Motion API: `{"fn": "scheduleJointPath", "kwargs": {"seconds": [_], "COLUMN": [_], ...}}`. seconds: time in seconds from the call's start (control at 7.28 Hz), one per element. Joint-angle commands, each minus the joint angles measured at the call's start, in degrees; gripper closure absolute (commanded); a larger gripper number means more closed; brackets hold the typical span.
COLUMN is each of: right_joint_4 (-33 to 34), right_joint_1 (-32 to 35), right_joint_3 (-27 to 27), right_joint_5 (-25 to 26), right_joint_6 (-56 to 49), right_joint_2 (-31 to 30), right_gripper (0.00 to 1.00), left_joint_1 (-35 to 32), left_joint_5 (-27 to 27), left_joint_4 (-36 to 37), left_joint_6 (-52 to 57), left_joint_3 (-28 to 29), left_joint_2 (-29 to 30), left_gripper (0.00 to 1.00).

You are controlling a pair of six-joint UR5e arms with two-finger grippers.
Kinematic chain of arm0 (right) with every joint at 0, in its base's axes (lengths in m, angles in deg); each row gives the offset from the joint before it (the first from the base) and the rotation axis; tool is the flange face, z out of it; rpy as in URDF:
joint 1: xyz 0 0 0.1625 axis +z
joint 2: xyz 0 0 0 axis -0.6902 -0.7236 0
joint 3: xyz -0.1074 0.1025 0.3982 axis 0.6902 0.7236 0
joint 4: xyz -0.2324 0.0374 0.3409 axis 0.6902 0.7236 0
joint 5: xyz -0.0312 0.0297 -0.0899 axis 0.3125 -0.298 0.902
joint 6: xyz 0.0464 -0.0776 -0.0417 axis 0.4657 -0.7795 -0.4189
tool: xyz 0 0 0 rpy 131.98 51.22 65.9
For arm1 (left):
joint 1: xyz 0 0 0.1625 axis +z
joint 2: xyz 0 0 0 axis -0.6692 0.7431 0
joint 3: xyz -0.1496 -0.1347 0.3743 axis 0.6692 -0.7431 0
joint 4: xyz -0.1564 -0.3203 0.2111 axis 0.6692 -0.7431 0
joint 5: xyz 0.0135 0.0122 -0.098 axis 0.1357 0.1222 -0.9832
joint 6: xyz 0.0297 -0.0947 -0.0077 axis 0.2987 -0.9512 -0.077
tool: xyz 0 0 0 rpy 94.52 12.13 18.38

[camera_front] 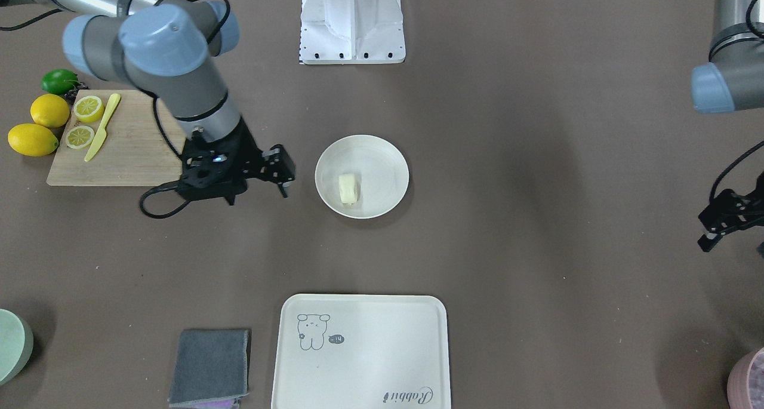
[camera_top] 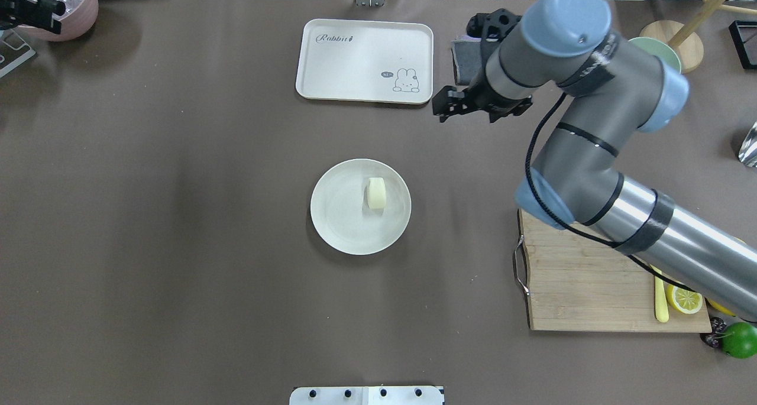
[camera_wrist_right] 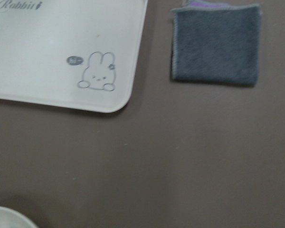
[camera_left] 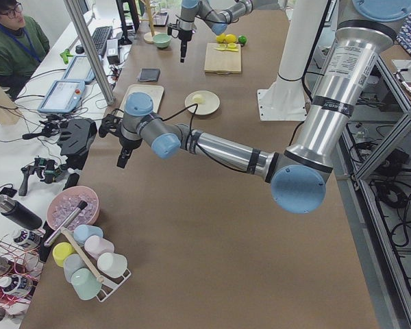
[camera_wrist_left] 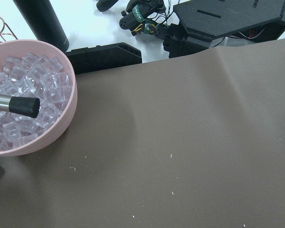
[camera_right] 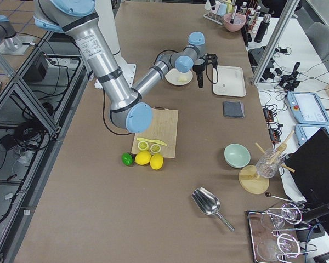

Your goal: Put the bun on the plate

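Observation:
The pale cream bun (camera_front: pixel 348 188) lies on the round off-white plate (camera_front: pixel 382 152) in the middle of the table, a little off the plate's centre; the overhead view shows the same bun (camera_top: pixel 376 193) and plate (camera_top: pixel 337 216). My right gripper (camera_front: pixel 258 195) hangs open and empty beside the plate, apart from it, on the cutting-board side, also seen from overhead (camera_top: pixel 467 115). My left gripper (camera_front: pixel 710 233) is far off at the table's end near the pink bowl. It is open.
A bamboo cutting board (camera_front: pixel 131 158) carries lemon slices and a yellow knife (camera_front: pixel 102 128), with lemons (camera_front: pixel 42 125) and a lime beside it. A cream tray (camera_front: pixel 361 352) and a grey cloth (camera_front: pixel 210 367) lie across from the robot. A pink bowl of ice (camera_wrist_left: pixel 28 95) sits by the left gripper.

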Motion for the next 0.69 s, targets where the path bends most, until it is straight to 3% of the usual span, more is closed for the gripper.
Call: {"fn": "scheduleJointPath", "kwargs": {"seconds": [0.0, 0.14, 0.27, 0.55], "right_joint_4": [0.7, 1.7, 1.8, 1.8], "right_joint_1": [10.2, 16.5, 18.3, 23.0], "right_joint_3": [-0.4, -1.0, -2.7, -2.9], "right_joint_5": [-8.0, -11.4, -11.4, -13.0], "right_joint_6": [-10.2, -19.4, -24.0, -31.1], "right_joint_2": [-3.9, -6.5, -10.3, -14.3], "right_gripper": [0.00, 0.00, 0.00, 0.00], "left_joint_1": [-4.2, -7.2, -10.6, -13.6], "left_joint_5": [-2.1, -3.6, -7.2, -7.7], "left_joint_4": [8.7, 9.0, 9.0, 9.0], "left_joint_6": [4.1, 6.8, 13.4, 17.0], "left_joint_3": [0.2, 1.5, 6.2, 10.6], "left_joint_2": [1.8, 1.8, 1.7, 1.1], "left_gripper": [0.02, 0.02, 0.02, 0.02]}}
